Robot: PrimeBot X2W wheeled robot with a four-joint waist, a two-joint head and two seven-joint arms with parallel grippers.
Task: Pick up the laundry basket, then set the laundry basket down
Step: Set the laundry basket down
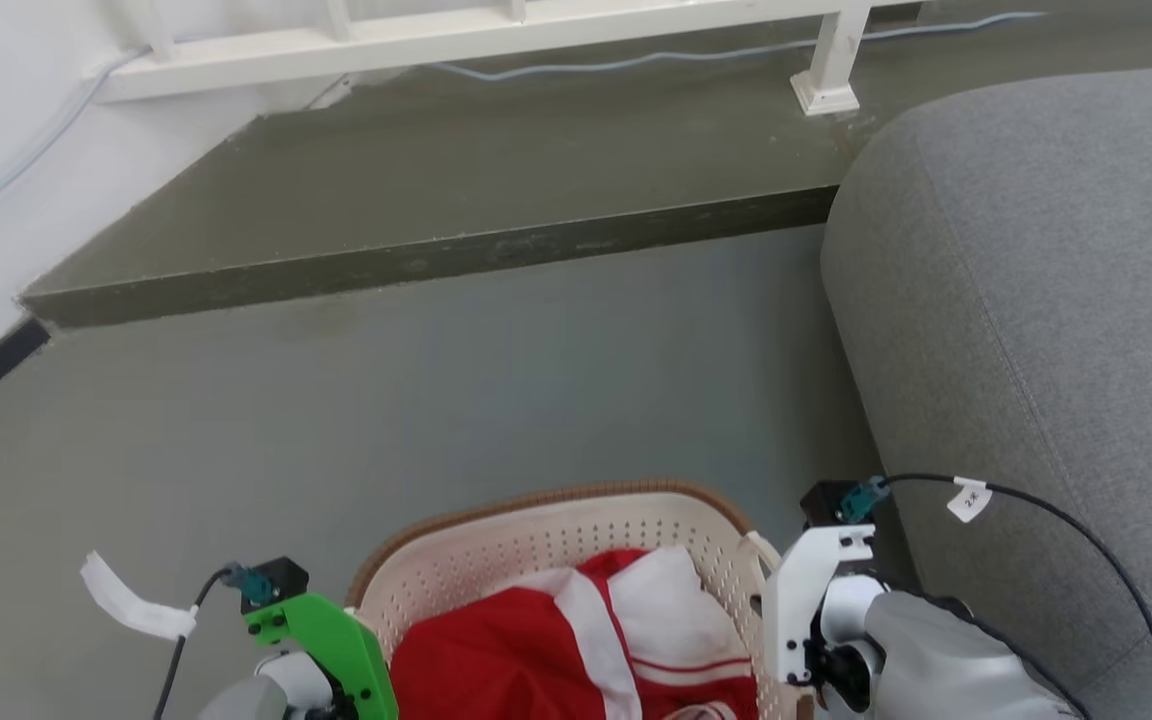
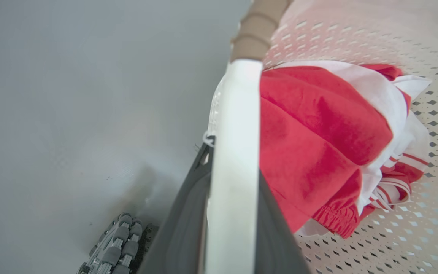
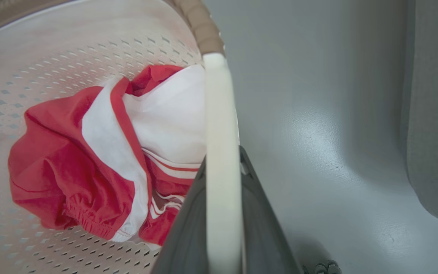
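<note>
Laundry basket (image 1: 556, 540): long axis left–right, between your arms; left gripper (image 2: 234, 160), right gripper (image 3: 222, 171) each clamped on a loop handle (image 2: 238, 106).

The grey floor (image 1: 436, 420) bears a grey sofa (image 1: 1036, 300) beside a raised step (image 1: 436, 258).

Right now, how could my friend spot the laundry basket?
Find the big grey sofa on the right. Just left of it is the laundry basket. It alone has cream walls full of holes, a brown braided rim and red-and-white clothes inside.
</note>
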